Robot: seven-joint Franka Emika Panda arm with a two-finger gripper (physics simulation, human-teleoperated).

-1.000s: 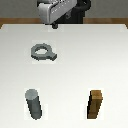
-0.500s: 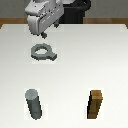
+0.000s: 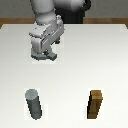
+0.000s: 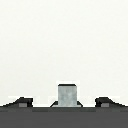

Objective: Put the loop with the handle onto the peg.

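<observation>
End effector [image 3: 45, 56] sits low on the table [image 3: 100, 60], upper left of frame, lower than before; it now hides the loop. Gripper is open. Peg [image 3: 34, 103] stands unmoved.

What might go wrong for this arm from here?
1. The end effector hides the ring in the exterior view. Only a grey stub, likely the loop, shows between the open fingers, so an off-centre grip may slip.
2. The peg is narrow, so a tilted loop might catch on its top.
3. The block stands nearby and might get bumped.
</observation>
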